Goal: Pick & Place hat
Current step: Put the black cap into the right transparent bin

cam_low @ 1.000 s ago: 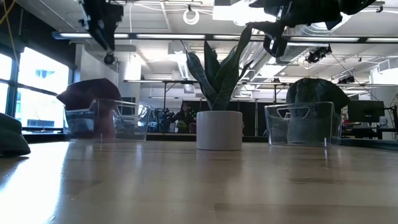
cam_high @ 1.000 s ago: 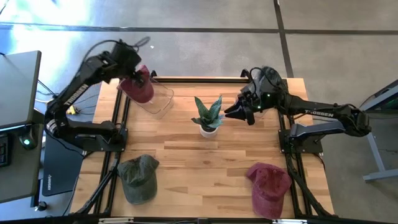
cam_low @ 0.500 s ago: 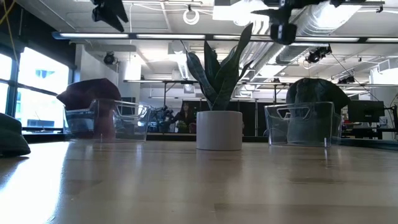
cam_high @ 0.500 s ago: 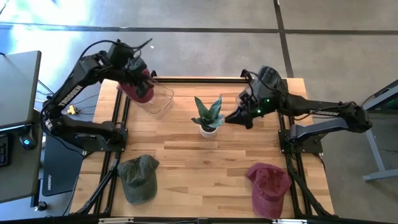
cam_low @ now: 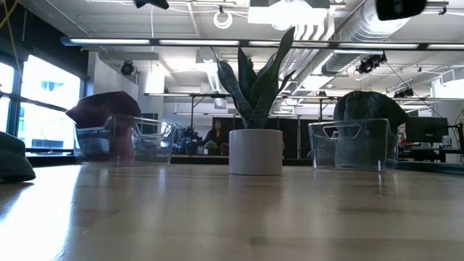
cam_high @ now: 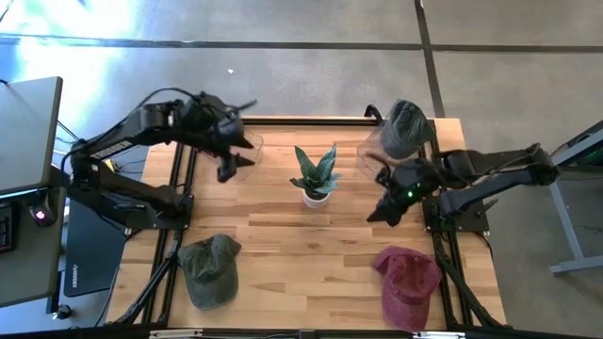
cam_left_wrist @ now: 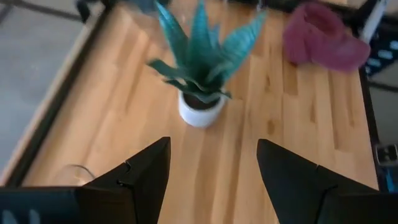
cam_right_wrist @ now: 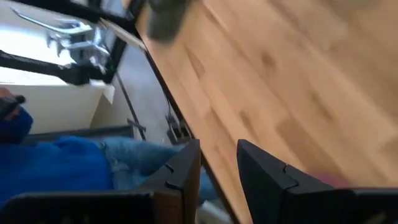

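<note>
Left tool (cam_high: pixel 229 162) above bare wooden table (cam_high: pixel 311 254)

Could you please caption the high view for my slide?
Two hats lie on the table near a potted plant; both arms hover above.

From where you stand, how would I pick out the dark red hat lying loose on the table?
Start at the wooden table and find the potted plant near its middle. From there go to the near right corner, where the dark red hat lies flat on the wood. The loose hat at the near left corner is green, and the other hats sit in clear bins at the back.
</note>
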